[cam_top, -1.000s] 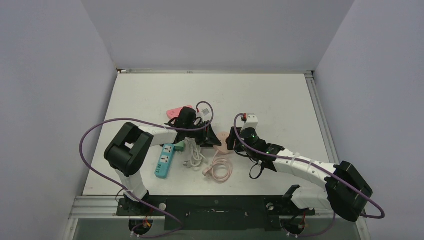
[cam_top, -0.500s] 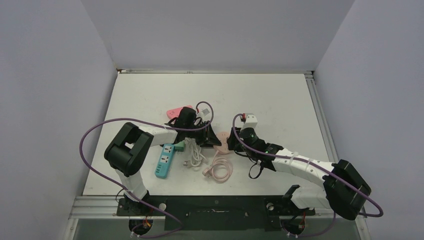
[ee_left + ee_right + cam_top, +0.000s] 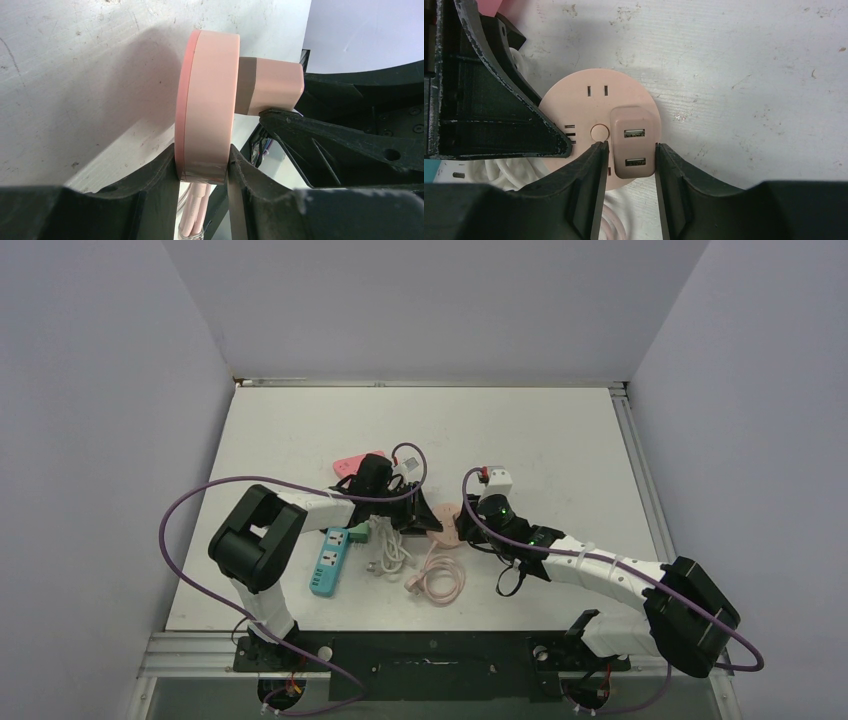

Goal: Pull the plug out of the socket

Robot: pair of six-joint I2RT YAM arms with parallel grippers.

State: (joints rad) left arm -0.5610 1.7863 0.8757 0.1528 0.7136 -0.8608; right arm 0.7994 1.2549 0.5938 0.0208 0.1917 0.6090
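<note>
**At the socket: brace one side, draw the other**

At the socket point(image 3: 579, 100), a round pink disc, the left gripper point(image 3: 202, 160) is pinched across the disc's thickness at its rim, one finger on each face. Just off the centre of the socket's face stands the plug point(image 3: 634, 142), a pink block with two USB ports. The right gripper point(image 3: 630, 148) straddles it, its fingers close against the plug's two sides. Whether they bite yet cannot be told, since a sliver of gap seems to show on one side. Nor is it clear whether the socket rests on the table point(image 3: 749, 75).

The step in hand looks like securing the plug. The right fingers should seat low on the block, near the socket's face, and press flat on both sides before any pull. The pull should then run straight out from the face, with the left grip as the brace. A slanted tug could jam the pins or twist the disc loose.
</note>
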